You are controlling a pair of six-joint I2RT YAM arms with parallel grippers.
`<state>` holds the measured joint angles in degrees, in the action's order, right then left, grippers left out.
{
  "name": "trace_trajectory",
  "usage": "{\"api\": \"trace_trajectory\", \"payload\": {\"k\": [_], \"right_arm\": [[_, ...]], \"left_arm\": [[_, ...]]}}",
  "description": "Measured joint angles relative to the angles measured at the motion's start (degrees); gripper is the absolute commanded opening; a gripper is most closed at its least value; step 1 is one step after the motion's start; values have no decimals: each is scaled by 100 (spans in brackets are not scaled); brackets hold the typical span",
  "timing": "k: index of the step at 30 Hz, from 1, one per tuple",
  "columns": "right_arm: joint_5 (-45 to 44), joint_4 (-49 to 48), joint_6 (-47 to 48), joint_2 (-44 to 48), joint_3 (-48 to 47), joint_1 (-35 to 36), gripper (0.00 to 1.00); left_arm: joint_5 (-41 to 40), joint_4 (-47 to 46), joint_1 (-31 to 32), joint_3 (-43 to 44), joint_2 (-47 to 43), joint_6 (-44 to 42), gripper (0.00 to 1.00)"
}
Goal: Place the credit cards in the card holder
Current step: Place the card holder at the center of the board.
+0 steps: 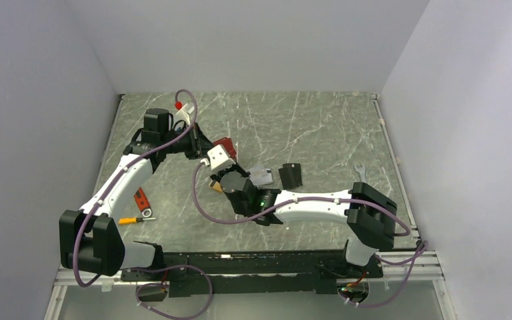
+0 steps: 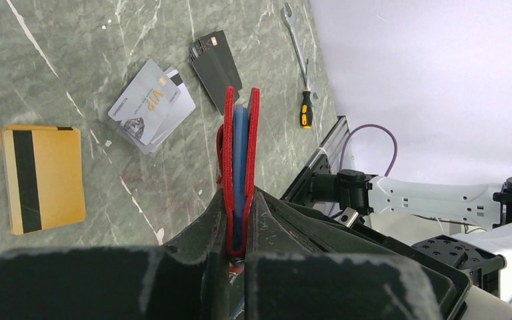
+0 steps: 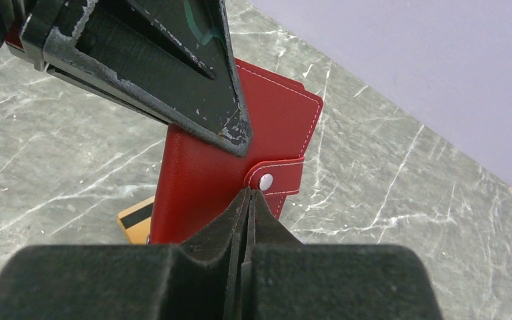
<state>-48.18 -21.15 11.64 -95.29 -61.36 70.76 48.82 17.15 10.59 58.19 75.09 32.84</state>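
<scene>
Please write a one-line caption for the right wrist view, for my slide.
Right claw shut at the snap tab of the red card holder, which the left claw holds upright above the marble table.

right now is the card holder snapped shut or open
Folded and the snap looks fastened: the card holder stands on edge in the left gripper, covers close together, while the right gripper pinches its snap tab.

Marble-patterned table boxed in by pale walls

A grey-green veined tabletop (image 1: 293, 127) is filling the frame's centre, while plain lavender-white walls (image 1: 253, 40) are rising at left, right and top under even light.
</scene>
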Motion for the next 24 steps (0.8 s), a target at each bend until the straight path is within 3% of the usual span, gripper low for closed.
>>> {"api": "trace_trajectory", "payload": {"k": [14,24], "right_arm": [[-168,-389,166,-48,48,-42,0],[229,-505,-238,356,350,-269,0]], "left_arm": [[-9,-162,-2,0,0,79,0],[-48,-192,0,24,0,57,0]]}}
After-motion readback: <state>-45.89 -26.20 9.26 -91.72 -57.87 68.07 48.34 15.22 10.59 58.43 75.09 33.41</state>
